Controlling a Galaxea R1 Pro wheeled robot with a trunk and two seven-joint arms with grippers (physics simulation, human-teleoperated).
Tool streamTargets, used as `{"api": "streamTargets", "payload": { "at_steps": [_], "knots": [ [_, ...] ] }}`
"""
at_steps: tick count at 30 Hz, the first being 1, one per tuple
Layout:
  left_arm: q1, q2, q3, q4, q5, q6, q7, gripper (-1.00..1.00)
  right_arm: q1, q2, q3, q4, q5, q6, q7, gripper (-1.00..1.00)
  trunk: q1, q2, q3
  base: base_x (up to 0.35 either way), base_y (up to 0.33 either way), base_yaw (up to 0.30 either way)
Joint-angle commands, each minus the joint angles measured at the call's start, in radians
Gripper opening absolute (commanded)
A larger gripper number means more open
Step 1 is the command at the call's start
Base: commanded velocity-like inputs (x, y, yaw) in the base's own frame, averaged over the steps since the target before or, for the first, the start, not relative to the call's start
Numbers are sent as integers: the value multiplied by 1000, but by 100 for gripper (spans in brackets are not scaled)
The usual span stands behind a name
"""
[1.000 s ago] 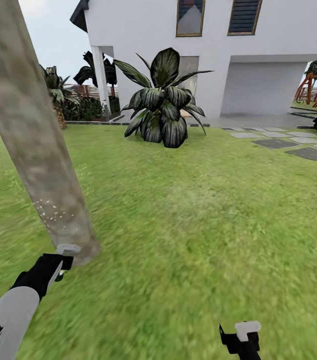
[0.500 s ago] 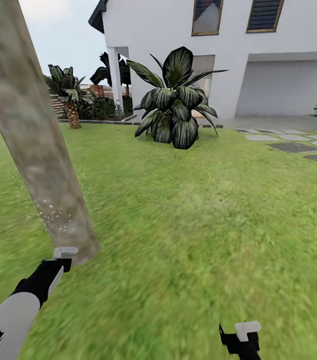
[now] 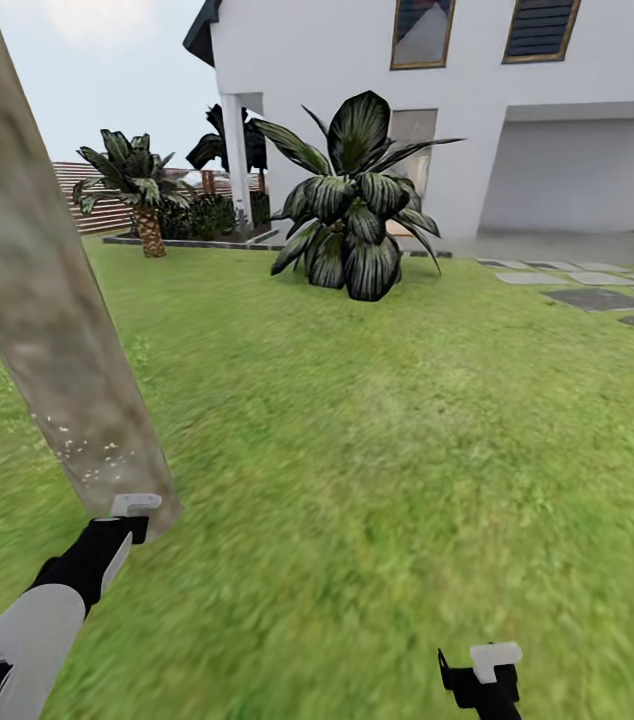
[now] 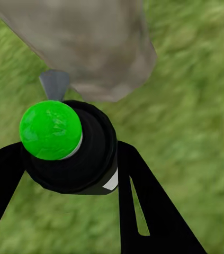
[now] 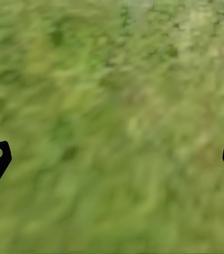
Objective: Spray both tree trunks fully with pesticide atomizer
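Broad-leaved dark plant [image 3: 352, 200] before white house [image 3: 517, 110], small palm [image 3: 135, 185] nearby.

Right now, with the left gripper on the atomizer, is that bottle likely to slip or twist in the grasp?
The atomizer looks like a round, smooth black body with a green cap, so it could probably rotate between the flat fingers. It seems rigid, not squashy. The fingers sit on both sides of it, so slipping out seems unlikely while its nozzle points at the trunk.
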Motion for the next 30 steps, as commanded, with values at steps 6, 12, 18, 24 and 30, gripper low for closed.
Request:
{"api": "streamTargets", "payload": {
  "at_steps": [6,12,18,24,30],
  "knots": [
    [0,1,0,0,-1,0,0,-100,0,0,0,0,0,0,0,100,0,0,0,191,-210,273],
    [0,2,0,-2,-1,0,0,-100,0,0,0,-1,0,0,0,100,0,0,0,177,-222,278],
    [0,0,0,-3,-1,0,0,-100,0,0,1,0,0,0,0,100,0,0,0,120,-253,278],
    [0,0,0,-6,-1,0,0,-100,0,0,1,0,0,0,0,100,0,0,0,17,-271,278],
    [0,0,0,-6,0,0,0,-100,0,0,0,0,0,0,0,100,0,0,0,145,-253,155]
  ]
}}
